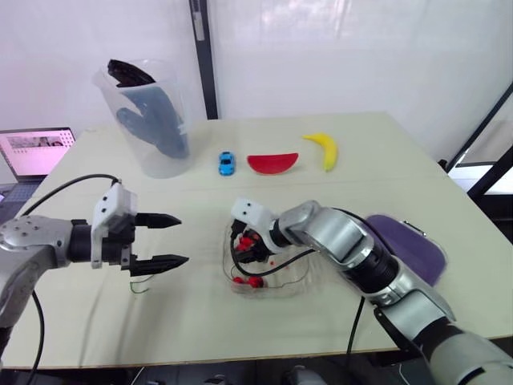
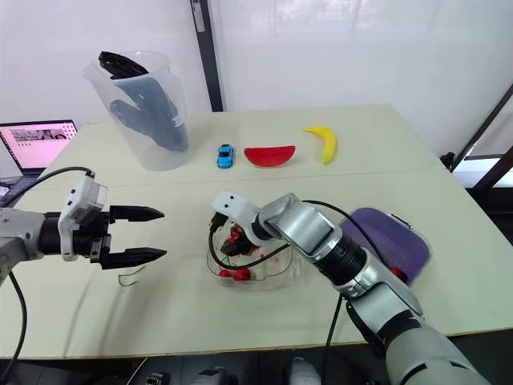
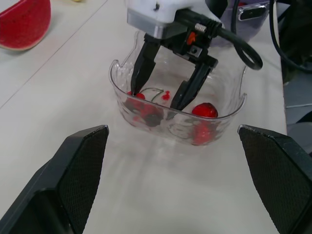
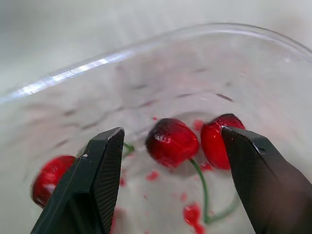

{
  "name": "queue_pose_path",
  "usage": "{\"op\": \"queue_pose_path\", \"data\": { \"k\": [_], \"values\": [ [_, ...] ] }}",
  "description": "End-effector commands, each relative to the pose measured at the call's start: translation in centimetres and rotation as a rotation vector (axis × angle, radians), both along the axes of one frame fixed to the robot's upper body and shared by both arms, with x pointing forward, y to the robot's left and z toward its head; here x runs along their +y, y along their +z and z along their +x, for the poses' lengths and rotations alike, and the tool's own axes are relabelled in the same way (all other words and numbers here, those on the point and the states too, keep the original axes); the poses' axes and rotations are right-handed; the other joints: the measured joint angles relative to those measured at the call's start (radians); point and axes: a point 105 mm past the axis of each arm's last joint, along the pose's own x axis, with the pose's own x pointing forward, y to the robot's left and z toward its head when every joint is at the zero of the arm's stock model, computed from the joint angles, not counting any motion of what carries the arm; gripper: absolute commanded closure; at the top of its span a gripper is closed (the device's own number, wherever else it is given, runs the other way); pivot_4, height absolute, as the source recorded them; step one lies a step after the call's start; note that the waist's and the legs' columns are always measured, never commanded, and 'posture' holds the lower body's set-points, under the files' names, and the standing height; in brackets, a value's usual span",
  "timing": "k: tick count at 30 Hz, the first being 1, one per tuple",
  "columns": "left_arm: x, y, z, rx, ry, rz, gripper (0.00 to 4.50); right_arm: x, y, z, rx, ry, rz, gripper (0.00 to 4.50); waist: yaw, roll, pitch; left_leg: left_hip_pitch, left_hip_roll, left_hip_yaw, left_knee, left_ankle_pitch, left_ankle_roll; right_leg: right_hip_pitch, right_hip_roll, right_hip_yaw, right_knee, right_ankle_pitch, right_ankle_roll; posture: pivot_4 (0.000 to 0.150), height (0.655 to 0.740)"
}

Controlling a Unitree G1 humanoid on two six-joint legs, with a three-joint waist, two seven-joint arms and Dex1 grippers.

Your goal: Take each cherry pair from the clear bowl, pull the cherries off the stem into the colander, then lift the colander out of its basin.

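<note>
**Head views.** The clear bowl (image 3: 225, 114) lies at lower centre of the frame on the bench (image 1: 361, 160) and holds several red cherries. The right end effector (image 1: 250, 249) reaches down into the bowl with its two fingers spread open. In the right wrist view, these fingers stand either side of a cherry pair (image 4: 171, 141) on the bowl floor. The left end effector (image 1: 182, 239), left of centre, hovers above the bench, fingers apart and empty, pointing toward the bowl. A purple container (image 1: 421, 245) sits at right, partly behind the right arm.
</note>
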Motion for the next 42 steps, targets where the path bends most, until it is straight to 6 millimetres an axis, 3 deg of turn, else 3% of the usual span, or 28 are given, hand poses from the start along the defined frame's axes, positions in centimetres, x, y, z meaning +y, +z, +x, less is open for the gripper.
{"op": "queue_pose_path", "data": {
  "k": [1, 4, 7, 16, 19, 22, 28, 36, 42],
  "values": [
    [-0.1, 0.7, -0.1, -0.025, -0.009, 0.004, 0.0, 0.1, -0.1, 0.0, -0.015, -0.002, 0.005, 1.13, 0.0, 0.0, 0.0, 0.0, 0.0, 0.0, 0.0, 0.0, 0.0, 0.0, 0.0, 0.0, 0.0, 0.0, 0.0, 0.15, 0.74],
    [0.0, 0.7, -0.1, -0.026, -0.009, 0.006, 0.0, 0.0, -0.4, 0.2, -0.014, -0.014, 0.003, 1.99, 0.0, 0.0, 0.0, 0.0, 0.0, 0.0, 0.0, 0.0, 0.0, 0.0, 0.0, 0.0, 0.0, 0.0, 0.0, 0.15, 0.74],
    [0.0, 0.7, -0.1, -0.028, -0.01, 0.006, 0.0, 0.0, -0.7, 0.3, -0.017, -0.014, -0.007, 3.4, 0.0, 0.0, 0.0, 0.0, 0.0, 0.0, 0.0, 0.0, 0.0, 0.0, 0.0, 0.0, 0.0, 0.0, 0.0, 0.15, 0.74],
    [-0.2, 0.7, 0.1, -0.03, -0.015, 0.002, 0.0, -0.1, -0.4, 0.2, -0.052, 0.035, -0.019, 3.4, 0.0, 0.0, 0.0, 0.0, 0.0, 0.0, 0.0, 0.0, 0.0, 0.0, 0.0, 0.0, 0.0, 0.0, 0.0, 0.15, 0.74],
    [-0.4, 0.6, 0.1, -0.028, -0.02, -0.002, 0.0, 0.0, 1.3, -1.0, -0.14, 0.235, -0.025, 3.4, 0.0, 0.0, 0.0, 0.0, 0.0, 0.0, 0.001, 0.0, 0.0, 0.0, 0.0, 0.0, 0.0, 0.0, 0.0, 0.15, 0.74],
    [-0.5, 0.6, 0.2, -0.028, -0.025, -0.005, 0.0, -1.3, 2.8, -1.5, -0.268, 0.451, -0.113, 3.4, 0.002, 0.0, 0.0, -0.001, -0.001, 0.0, 0.001, 0.0, 0.001, 0.0, 0.0, -0.001, 0.0, 0.0, 0.0, 0.15, 0.74],
    [-1.0, 0.3, 0.1, -0.025, -0.028, -0.018, 0.0, -2.3, 2.8, -2.2, -0.394, 0.801, -0.339, 3.4, -0.013, 0.0, 0.0, 0.0, 0.001, 0.0, 0.001, 0.0, 0.001, 0.0, 0.002, -0.001, 0.0, 0.0, 0.0, 0.15, 0.74],
    [-1.9, 0.1, -0.1, -0.001, -0.028, -0.06, 0.0, -2.7, 2.4, -0.2, -0.453, 0.917, -0.508, 3.4, -0.021, -0.001, 0.0, -0.001, 0.001, 0.0, 0.002, 0.0, 0.0, 0.0, 0.002, 0.0, 0.001, 0.0, 0.0, 0.15, 0.74],
    [-2.6, 0.2, 0.0, 0.018, -0.047, -0.087, 0.0, -2.3, 4.3, -1.0, -0.472, 0.936, -0.452, 0.69, -0.02, -0.001, 0.0, -0.001, 0.001, -0.001, 0.002, 0.0, -0.001, 0.0, 0.002, 0.0, 0.001, 0.0, 0.0, 0.15, 0.74]
  ]
}}
